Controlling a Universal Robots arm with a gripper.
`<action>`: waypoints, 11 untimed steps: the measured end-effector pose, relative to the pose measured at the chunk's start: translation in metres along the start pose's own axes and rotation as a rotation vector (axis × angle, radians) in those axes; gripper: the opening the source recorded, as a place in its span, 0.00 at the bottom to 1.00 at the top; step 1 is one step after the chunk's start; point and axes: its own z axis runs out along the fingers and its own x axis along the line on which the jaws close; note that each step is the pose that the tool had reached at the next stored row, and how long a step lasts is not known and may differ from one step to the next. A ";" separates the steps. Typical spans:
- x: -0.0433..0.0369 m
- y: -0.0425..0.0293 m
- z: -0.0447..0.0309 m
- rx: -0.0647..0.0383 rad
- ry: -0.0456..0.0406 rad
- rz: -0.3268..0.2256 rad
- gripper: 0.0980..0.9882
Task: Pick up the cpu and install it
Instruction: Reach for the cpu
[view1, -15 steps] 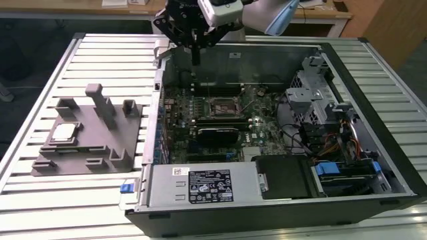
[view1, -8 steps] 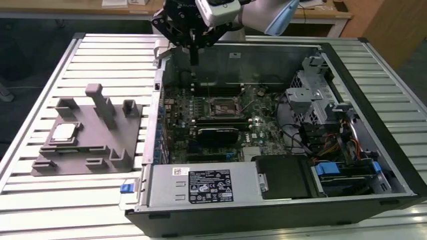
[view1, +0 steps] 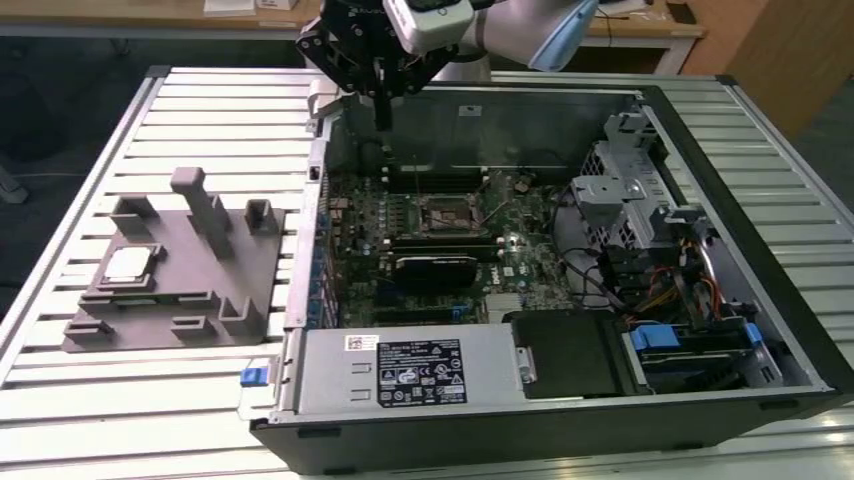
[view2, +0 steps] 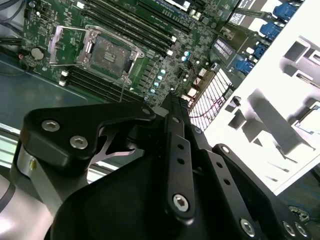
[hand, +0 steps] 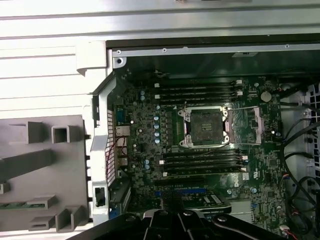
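The cpu (view1: 127, 265), a small silvery-white square chip, lies flat in a recess of the grey plastic fixture (view1: 180, 290) on the slatted table, at the exterior view's left. My gripper (view1: 384, 126) hangs high above the inside of the open computer case, well away from the cpu. Its dark fingers (view2: 172, 102) are shut together with nothing between them. The empty socket (hand: 206, 127) on the green motherboard stands open, its metal load plate (hand: 250, 125) folded aside. The socket (view2: 111, 51) lies below and ahead of the fingertips, and appears in the exterior view as a dark square socket (view1: 445, 213).
The case (view1: 694, 150) has tall metal walls around the motherboard. A drive cage (view1: 621, 190), cables (view1: 667, 290) and a power supply (view1: 400, 370) fill its right and near sides. Upright posts (view1: 200, 200) rise from the fixture. A wooden desk (view1: 174, 15) stands beyond the table.
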 end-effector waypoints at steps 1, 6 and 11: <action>0.0008 -0.0001 0.0000 0.000 0.0000 0.000 0.01; 0.0064 -0.0005 -0.0002 0.000 -0.0002 0.000 0.01; 0.0129 -0.0011 -0.0004 0.000 -0.0003 0.000 0.01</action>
